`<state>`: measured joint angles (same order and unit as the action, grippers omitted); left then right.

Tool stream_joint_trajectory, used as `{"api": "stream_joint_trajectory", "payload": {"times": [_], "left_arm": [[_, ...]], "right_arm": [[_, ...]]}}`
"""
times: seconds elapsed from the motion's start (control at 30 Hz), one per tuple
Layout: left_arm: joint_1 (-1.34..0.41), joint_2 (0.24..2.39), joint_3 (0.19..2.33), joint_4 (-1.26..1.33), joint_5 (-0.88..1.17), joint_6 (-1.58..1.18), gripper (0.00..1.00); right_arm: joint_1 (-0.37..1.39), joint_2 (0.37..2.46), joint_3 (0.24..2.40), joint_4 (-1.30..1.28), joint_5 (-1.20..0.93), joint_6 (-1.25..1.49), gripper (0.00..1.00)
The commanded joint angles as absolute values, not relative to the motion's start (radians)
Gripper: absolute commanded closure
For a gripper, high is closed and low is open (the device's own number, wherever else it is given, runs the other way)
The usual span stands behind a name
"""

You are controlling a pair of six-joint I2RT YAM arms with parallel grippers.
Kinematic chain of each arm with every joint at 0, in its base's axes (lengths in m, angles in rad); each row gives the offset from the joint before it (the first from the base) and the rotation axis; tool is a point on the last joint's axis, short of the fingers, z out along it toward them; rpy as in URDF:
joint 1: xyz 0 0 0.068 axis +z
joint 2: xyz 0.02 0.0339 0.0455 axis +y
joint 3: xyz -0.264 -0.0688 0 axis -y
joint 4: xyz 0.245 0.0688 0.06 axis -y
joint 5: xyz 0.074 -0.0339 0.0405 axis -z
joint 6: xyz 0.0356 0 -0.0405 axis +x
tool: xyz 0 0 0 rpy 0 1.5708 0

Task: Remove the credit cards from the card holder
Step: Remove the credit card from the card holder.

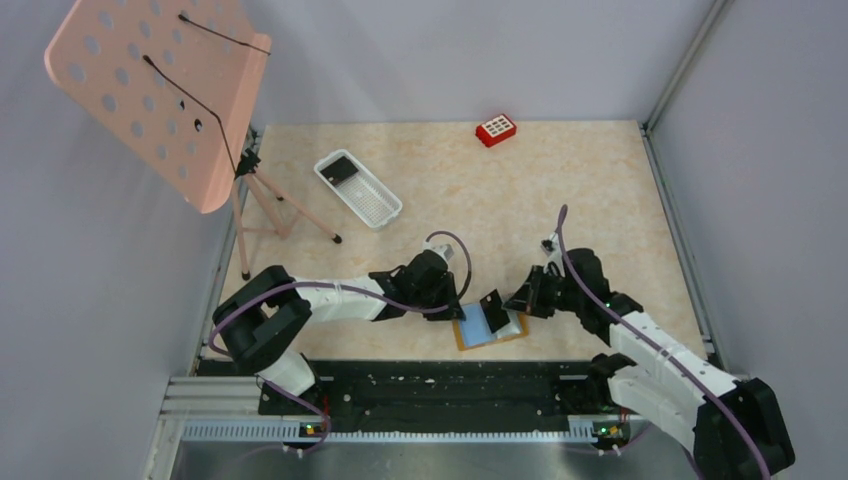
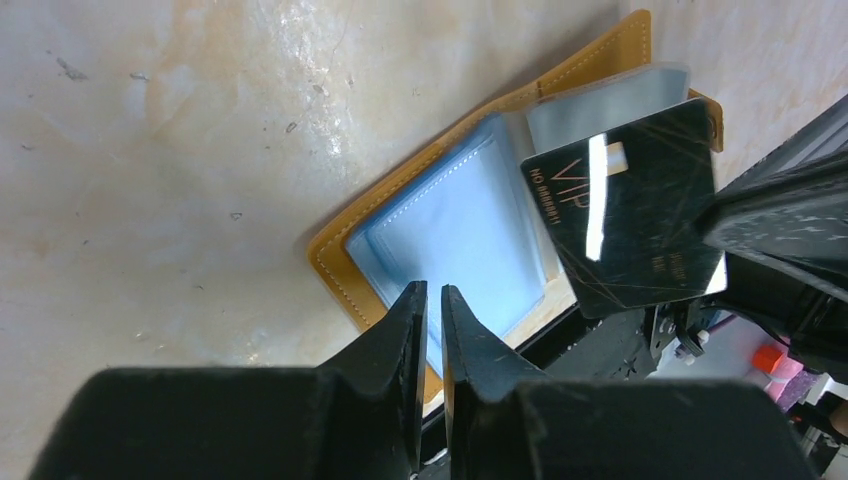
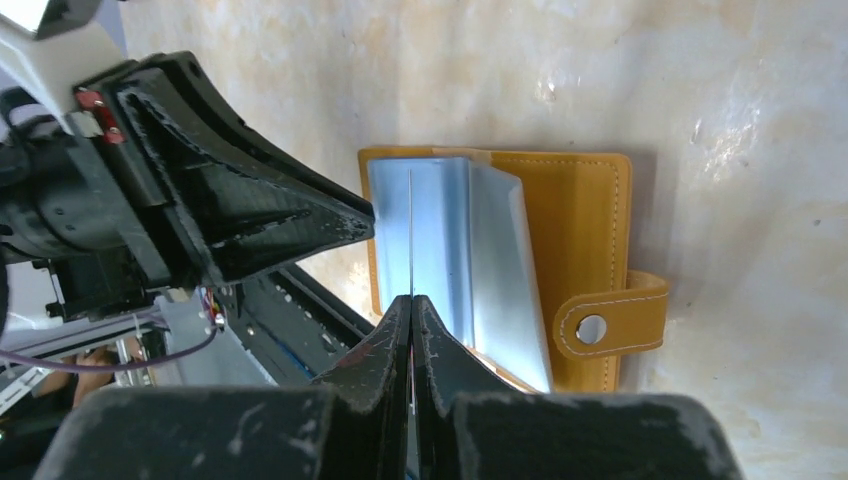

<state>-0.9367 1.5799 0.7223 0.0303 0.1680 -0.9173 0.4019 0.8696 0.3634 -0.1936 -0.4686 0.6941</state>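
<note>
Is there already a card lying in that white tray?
Yes, one dark card lies flat at the far end of the white mesh tray.

Credit card (image 1: 494, 310) over card holder (image 1: 477, 331); tray (image 1: 373, 199) behind-left.

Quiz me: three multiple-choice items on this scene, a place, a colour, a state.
1. Where does the loose black card lie? A in the white mesh tray; B inside the card holder; C under the card holder.
2. What colour are the holder's inner sleeves? A green; B light blue; C red.
3. The right gripper is: A open and empty; B shut on the tray; C shut on the VIP card.
Answers: 1 A, it rests at the tray's far end. 2 B, blue pages show in the open holder. 3 C, the card's edge runs between its closed fingers.
</note>
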Motion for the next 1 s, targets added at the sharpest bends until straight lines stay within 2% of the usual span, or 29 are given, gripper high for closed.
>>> {"api": "stream_joint_trajectory", "payload": {"times": [0.0, 0.33, 0.97], "left_arm": [[-0.939, 1.572, 0.752, 0.060, 0.192, -0.922, 0.84], [-0.939, 1.616, 0.726, 0.173, 0.262, -0.959, 0.84], [-0.939, 1.648, 0.713, 0.209, 0.272, -0.966, 0.84]], "right_arm": [[0.391, 0.904, 0.334, -0.065, -0.525, 0.716, 1.00], [0.391, 0.992, 0.293, 0.048, -0.589, 0.736, 1.00], [0.391, 1.118, 0.274, 0.152, -0.676, 0.736, 0.99]]}}
